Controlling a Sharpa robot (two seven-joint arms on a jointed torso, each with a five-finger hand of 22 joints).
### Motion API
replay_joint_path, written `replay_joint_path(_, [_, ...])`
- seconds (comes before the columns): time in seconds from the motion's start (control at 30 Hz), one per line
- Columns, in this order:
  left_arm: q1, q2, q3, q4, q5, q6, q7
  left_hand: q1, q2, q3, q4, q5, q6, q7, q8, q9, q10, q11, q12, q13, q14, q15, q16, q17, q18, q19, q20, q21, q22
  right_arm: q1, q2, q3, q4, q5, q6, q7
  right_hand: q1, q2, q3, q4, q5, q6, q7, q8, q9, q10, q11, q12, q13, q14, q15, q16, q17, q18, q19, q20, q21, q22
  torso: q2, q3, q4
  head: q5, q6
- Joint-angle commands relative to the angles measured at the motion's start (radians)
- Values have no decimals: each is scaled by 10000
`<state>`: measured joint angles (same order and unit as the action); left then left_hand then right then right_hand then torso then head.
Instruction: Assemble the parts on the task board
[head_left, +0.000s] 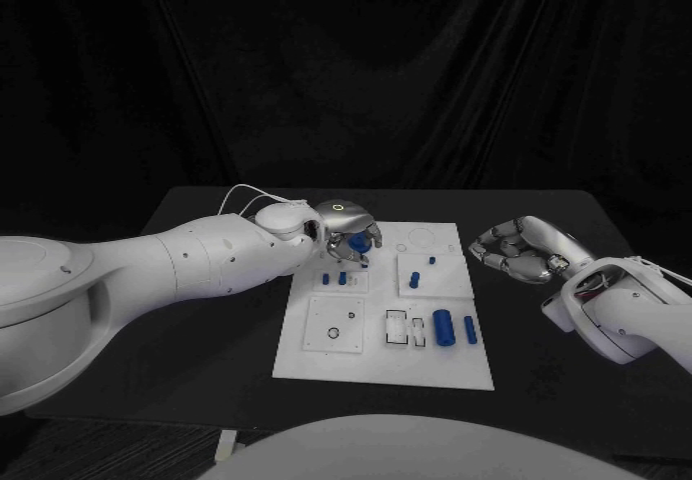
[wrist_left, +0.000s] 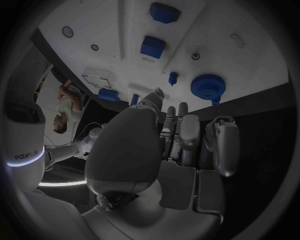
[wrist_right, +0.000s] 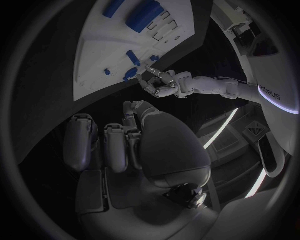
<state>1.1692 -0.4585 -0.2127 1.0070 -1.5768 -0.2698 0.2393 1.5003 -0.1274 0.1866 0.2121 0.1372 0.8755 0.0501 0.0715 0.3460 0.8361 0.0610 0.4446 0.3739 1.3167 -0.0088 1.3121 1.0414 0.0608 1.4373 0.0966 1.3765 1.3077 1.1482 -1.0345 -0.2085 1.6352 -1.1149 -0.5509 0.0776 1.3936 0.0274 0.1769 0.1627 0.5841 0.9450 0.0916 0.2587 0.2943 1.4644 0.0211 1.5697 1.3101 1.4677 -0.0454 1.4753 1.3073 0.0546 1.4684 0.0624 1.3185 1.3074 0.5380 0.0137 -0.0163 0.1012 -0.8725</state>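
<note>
— White plastic, that's the task board (head_left: 378, 360), lying flat in the middle of the black tabletop (head_left: 216, 330). Where are the arms?

— Left hand (head_left: 346, 232) hangs over the far left corner of the board, fingers pointing down. Its wrist view shows the fingers (wrist_left: 187, 132) curled in side by side with nothing between them. A round blue gear-like part (wrist_left: 207, 86) sits on the board just past the fingertips; in the head view it is the blue spot (head_left: 356, 243) right under that hand. I cannot tell whether a finger touches it.

— And the other one?

— Right hand (head_left: 522, 250) is off the board, above the bare tabletop just beside the board's right edge, towards the far end. Fingers (wrist_right: 115, 145) are folded in close together, holding nothing.

— Remaining parts?

— Two small blue blocks (head_left: 335, 279) lie near the left hand, just nearer than it. A blue block (head_left: 414, 279) stands upright on the far right panel, with a tiny blue peg (head_left: 431, 260) just beyond it. On the near right there is a thick blue cylinder (head_left: 444, 327) lying lengthwise, a thinner blue pin (head_left: 470, 328) just to its right, and outlined rectangular slots (head_left: 397, 327) just to its left. The near left panel (head_left: 336, 322) carries a small ring and a hole.
</note>
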Motion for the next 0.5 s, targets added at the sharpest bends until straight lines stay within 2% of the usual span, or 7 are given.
replay_joint_path(0.03, [-64,55,9,-70,-67,291,62,89,22,77,-79,143,96,-8,46,-39,93,-18,-45,-40,-102,-10,-61,-72,-88,-41,2,-85,1942,-27,-5,5,1,-18,-20,48,-42,-1,59,-8,33,21,42,14,16,1064,-50,11,2607,775,-75,-52,1541,50,99,-67,-74,1820,2,3,0,-32,-1])
replay_joint_path(0.1, [-103,90,10,-151,-67,293,104,142,-44,165,-133,347,206,6,47,-113,385,-73,-11,-64,-141,-30,-76,-128,-83,-59,-7,-120,1937,-29,-11,5,1,-18,-18,48,-43,-2,60,-9,35,20,43,14,16,1064,-50,11,2607,773,-75,-60,1532,53,95,-67,-85,1817,1,3,1,-17,-1])
replay_joint_path(0.33, [-157,216,10,-375,-67,504,12,84,-82,189,-116,383,221,28,18,-169,529,-60,25,-41,-199,-32,-116,-227,-70,-96,-12,-179,1921,-32,-27,5,4,-18,-28,50,-43,-2,60,-9,35,20,43,14,16,1064,-50,11,2607,773,-75,-60,1532,53,95,-67,-85,1817,2,0,-3,-7,-1])
replay_joint_path(0.5, [-189,290,10,-499,-67,632,-1,113,-20,276,-129,466,296,73,31,-197,520,-56,-5,-39,-263,-18,-162,-317,-62,-127,-10,-226,1907,-36,-11,5,-5,-18,-21,54,-43,-2,60,-9,35,20,43,14,16,1064,-50,11,2607,773,-75,-60,1532,53,95,-67,-85,1817,-1,-1,0,18,-1])
